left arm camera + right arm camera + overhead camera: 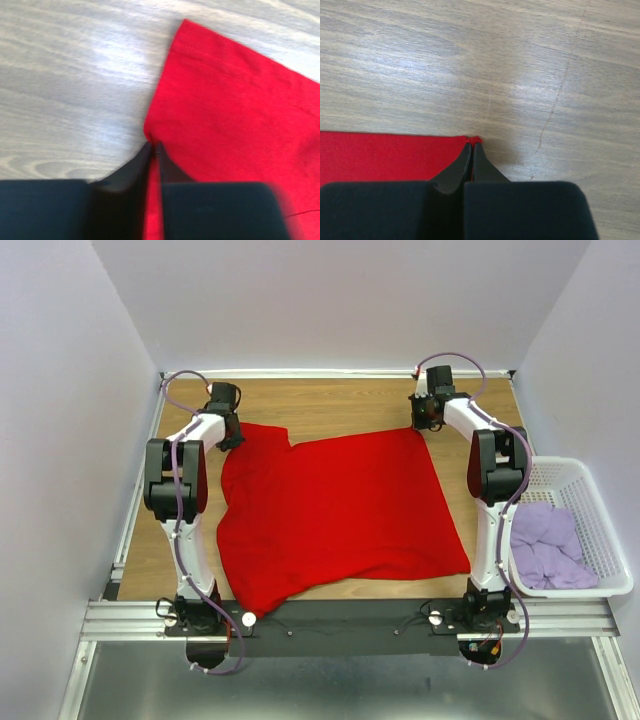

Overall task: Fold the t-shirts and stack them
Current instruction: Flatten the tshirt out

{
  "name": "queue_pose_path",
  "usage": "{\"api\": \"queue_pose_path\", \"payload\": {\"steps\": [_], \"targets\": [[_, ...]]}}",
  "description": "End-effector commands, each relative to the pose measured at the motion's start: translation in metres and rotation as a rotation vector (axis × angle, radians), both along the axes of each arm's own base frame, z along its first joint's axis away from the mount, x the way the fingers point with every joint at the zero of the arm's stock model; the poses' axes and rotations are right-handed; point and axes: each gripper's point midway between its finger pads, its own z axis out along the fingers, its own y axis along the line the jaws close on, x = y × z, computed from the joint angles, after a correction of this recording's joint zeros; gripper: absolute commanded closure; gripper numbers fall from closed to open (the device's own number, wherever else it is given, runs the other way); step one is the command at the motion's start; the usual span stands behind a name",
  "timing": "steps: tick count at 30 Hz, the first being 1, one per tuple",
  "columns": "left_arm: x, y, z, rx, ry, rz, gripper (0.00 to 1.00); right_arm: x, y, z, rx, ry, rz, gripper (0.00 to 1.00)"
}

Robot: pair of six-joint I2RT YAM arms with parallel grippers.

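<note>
Pale walls (340, 300) on three sides of a wood-grain table (340, 400), perhaps grey metal sheet (350, 680) in front.

One t-shirt (340, 510) on the table (350, 405), others (545, 545) in basket (575, 475) right

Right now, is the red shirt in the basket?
No, the red shirt lies spread on the table; the basket holds lilac shirts.

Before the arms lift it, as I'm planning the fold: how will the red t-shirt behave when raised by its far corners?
Probably floppy: the red t-shirt lies rumpled, so it should sag between the left claw and right claw pinching its far corners. Likely light: the thin hem fits in a shut claw. Its near part may drag across the table.
</note>
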Motion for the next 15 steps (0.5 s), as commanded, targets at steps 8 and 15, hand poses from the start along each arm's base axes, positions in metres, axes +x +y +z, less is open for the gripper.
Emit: {"api": "queue_pose_path", "payload": {"steps": [8, 15], "targets": [[-0.011, 0.02, -0.023, 0.083, 0.098, 0.002, 1.0, -0.009, -0.01, -0.018, -0.039, 0.076, -0.046, 1.0], [0.069, 0.052, 0.131, 0.119, -0.277, 0.073, 1.0, 0.049, -0.02, 0.097, -0.053, -0.209, -0.143, 0.99]]}}
